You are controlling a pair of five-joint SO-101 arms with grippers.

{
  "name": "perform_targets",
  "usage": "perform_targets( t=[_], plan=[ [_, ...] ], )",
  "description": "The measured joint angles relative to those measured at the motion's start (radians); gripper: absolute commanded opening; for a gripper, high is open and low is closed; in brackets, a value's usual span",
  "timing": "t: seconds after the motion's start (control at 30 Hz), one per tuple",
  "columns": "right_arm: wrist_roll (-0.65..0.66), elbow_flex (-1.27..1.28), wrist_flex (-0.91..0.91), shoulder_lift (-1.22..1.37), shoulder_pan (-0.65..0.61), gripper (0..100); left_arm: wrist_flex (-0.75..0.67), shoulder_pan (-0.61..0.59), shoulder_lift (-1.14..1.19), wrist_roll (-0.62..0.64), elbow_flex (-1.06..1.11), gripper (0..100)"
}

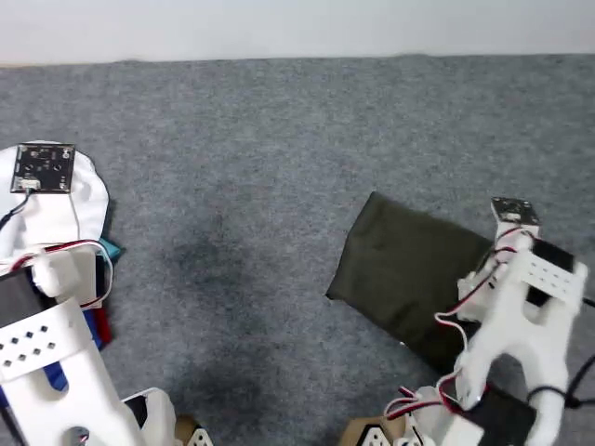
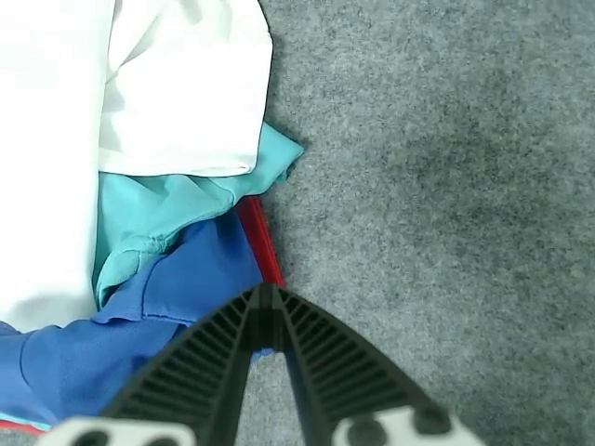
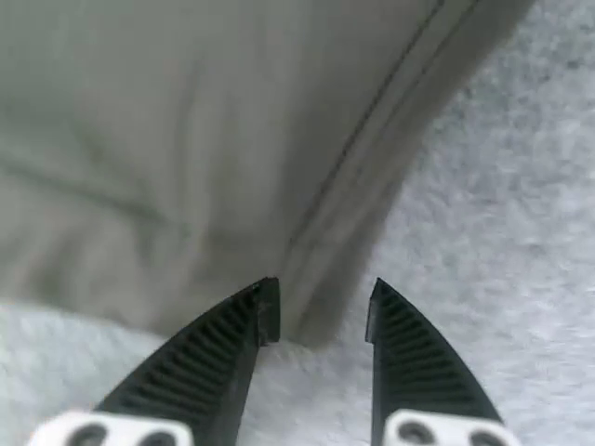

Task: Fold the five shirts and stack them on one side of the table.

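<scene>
A dark olive shirt lies folded flat on the grey table at the right. My right gripper is open just above its corner, one finger on either side of the hem. At the table's left edge sits a pile of shirts: a white one on top, then a teal one, a blue one and a red one peeking out. My left gripper is shut with nothing in it, hovering over the blue shirt's edge.
Grey carpet-like table surface stretches open between the pile and the olive shirt. A pale wall runs along the far edge. Both arms' white bases stand at the near edge.
</scene>
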Motion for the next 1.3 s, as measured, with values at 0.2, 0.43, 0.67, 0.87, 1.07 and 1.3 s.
perform_targets(
  t=[0.2, 0.43, 0.67, 0.87, 1.07, 1.3],
  plan=[
    [-0.173, 0.000, -0.107, 0.155, -0.028, 17.3, 0.000, 0.000, 0.000, 0.000, 0.000, 0],
    [-0.189, -0.037, -0.155, 0.262, -0.046, 16.7, 0.000, 0.000, 0.000, 0.000, 0.003, 0],
    [-0.190, -0.196, -0.057, 0.402, -0.097, 0.8, -0.035, 0.000, 0.000, 0.000, 0.060, 0],
    [-0.190, -0.293, -0.017, 0.477, -0.101, 1.0, -0.035, 0.000, 0.000, 0.000, 0.060, 0],
    [-0.190, -0.384, 0.054, 0.497, -0.114, 0.9, -0.035, 0.000, 0.000, 0.000, 0.060, 0],
    [0.009, -0.546, 0.058, 0.499, -0.150, 0.9, -0.041, 0.000, 0.000, 0.000, 0.060, 0]
  ],
)
